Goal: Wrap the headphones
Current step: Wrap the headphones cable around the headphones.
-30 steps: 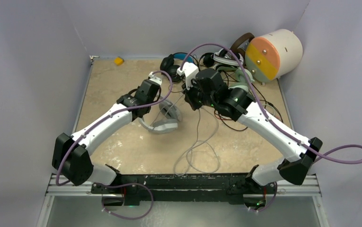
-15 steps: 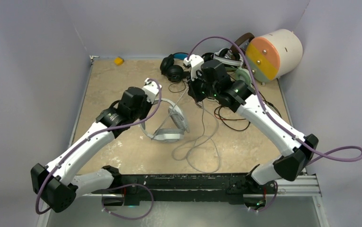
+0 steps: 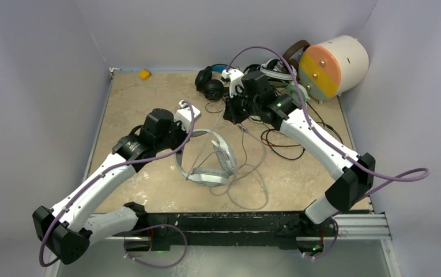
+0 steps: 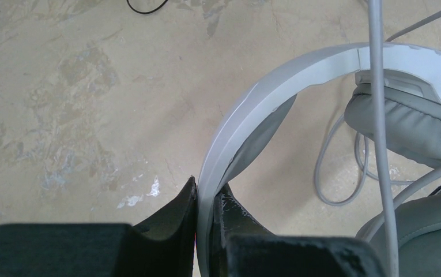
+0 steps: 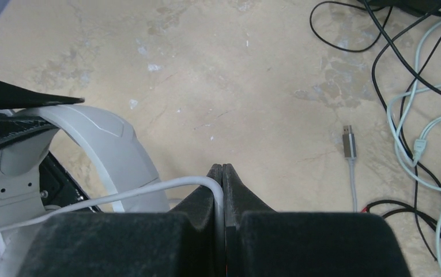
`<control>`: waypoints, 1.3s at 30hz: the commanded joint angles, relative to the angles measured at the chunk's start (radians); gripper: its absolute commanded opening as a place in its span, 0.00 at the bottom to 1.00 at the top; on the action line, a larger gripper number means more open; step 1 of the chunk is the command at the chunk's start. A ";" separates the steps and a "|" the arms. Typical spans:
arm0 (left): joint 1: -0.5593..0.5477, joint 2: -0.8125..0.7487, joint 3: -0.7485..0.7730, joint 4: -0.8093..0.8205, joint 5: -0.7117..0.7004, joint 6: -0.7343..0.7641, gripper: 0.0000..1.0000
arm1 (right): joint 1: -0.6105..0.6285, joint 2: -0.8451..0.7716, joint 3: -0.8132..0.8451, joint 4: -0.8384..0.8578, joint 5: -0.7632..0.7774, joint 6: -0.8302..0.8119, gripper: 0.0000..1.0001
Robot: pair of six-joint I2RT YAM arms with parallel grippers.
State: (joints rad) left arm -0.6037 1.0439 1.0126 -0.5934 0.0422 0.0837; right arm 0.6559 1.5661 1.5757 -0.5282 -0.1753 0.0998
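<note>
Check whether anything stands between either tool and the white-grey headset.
Nothing visible does. The left tool is clamped on the white-grey headset at its headband, and the right tool pinches a pale cable that leads toward it.

Tan, stone-look table (image 3: 137,109), kinda scuffed. 1 small yellow block (image 3: 144,74) sits in the far-left corner, and a big cream cylinder (image 3: 336,60) lies on its side far right. There's a tangle of headsets (image 3: 275,69) along the back edge, with a black headset (image 3: 211,86) at its left end. The white-grey headset (image 3: 209,175) is front-middle, its grey cable (image 3: 252,196) looped just beside it. Dark cables (image 3: 281,141) sprawl to the right.
</note>
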 commanded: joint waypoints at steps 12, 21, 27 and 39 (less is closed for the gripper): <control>-0.008 -0.064 0.061 0.000 0.110 -0.194 0.00 | -0.122 -0.147 -0.412 0.357 -0.018 0.124 0.00; -0.009 -0.120 0.180 0.010 0.262 -0.383 0.00 | -0.122 -0.162 -0.615 0.726 -0.277 0.136 0.09; -0.009 -0.102 0.327 -0.054 0.257 -0.482 0.00 | -0.121 -0.157 -0.693 0.963 -0.352 0.184 0.18; -0.008 -0.012 0.472 -0.123 0.197 -0.652 0.00 | -0.117 -0.014 -0.745 1.208 -0.439 0.289 0.20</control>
State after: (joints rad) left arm -0.6102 1.0046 1.4200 -0.7467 0.2386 -0.4591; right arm 0.5365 1.5097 0.8677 0.5259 -0.5690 0.3347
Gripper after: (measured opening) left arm 0.060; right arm 0.199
